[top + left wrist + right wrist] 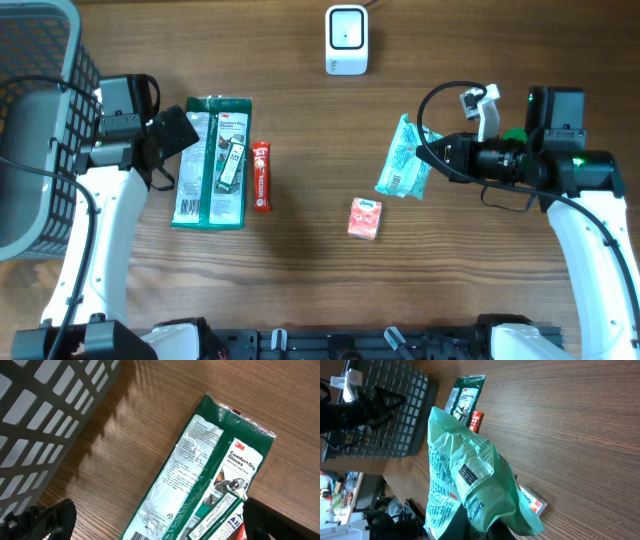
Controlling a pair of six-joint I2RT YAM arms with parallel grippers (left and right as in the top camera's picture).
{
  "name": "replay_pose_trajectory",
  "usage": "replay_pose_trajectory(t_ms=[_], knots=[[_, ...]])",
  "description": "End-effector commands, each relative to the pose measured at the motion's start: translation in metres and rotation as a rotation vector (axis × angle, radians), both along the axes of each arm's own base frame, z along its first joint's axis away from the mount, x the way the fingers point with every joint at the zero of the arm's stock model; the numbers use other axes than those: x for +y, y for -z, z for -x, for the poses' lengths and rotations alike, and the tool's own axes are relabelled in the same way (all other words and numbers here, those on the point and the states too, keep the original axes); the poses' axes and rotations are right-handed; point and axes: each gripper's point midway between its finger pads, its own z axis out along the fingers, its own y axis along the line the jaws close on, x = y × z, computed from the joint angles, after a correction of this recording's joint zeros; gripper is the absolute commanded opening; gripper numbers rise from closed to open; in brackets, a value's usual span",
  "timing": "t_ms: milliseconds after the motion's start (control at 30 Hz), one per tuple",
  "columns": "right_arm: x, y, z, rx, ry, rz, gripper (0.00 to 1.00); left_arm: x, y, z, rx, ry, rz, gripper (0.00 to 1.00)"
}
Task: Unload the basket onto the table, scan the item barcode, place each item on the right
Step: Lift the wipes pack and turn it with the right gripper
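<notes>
- Legible print: the green glove pack (210,480) read "3M" and "Comfort Grip Gloves" in the left wrist view. I couldn't read anything else.
- The mint-green bag (465,485) carried a black-and-white barcode label (468,474) in the right wrist view. The rest of its print was too small to read.
- Print on the red bar (261,176) and the small orange packet (365,218) wasn't legible from overhead.
- Count: one glove pack, one red bar, one orange packet, one mint bag, one white scanner (347,40), one grey basket (40,120), two arms.
- Your right gripper (440,157) was clamped on the mint bag's right edge. The bag hung off its tip, raised over the table (480,290).
- Task item location: the bag sat right of centre, below and to the right of the scanner and well apart from it. The orange packet lay near it, lower left.
- Right arm pose: it came in from the right edge with the wrist tilted downward, pointing left.
- Your left gripper (178,132) was spread wide and held nothing. It hovered at the glove pack's top-left corner.
- Left arm pose: it ran up the left side just beside the basket, with the wrist turned right toward the pack.
- The red bar lay just beside the glove pack's right edge. I couldn't tell if they touched.
</notes>
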Motion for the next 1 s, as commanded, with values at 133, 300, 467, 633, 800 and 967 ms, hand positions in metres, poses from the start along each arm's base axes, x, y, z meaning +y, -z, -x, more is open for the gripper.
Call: replay_pose_trajectory(t_ms=[133,300,467,633,800,967], knots=[[0.002,-0.005,-0.002,-0.004,0.008,0.002,0.04,0.001,-0.003,0.0,-0.01,-0.011,0.005,1.0],[0.007,-0.001,-0.003,0.003,0.013,0.038,0.04,0.001,-0.003,0.0,-0.011,-0.011,0.005,1.0],[0.018,-0.003,-0.002,-0.008,-0.009,0.052,0.04,0.001,-0.003,0.0,-0.01,-0.011,0.005,1.0],[0.021,-0.021,-0.009,-0.052,0.008,0.105,0.04,0.001,-0.003,0.0,-0.011,-0.011,0.005,1.0],[0.021,-0.05,-0.009,-0.087,0.02,0.167,0.04,0.001,-0.003,0.0,-0.01,-0.011,0.005,1.0],[0.018,-0.075,-0.012,-0.09,0.038,0.261,0.04,0.001,-0.003,0.0,-0.011,-0.011,0.005,1.0]])
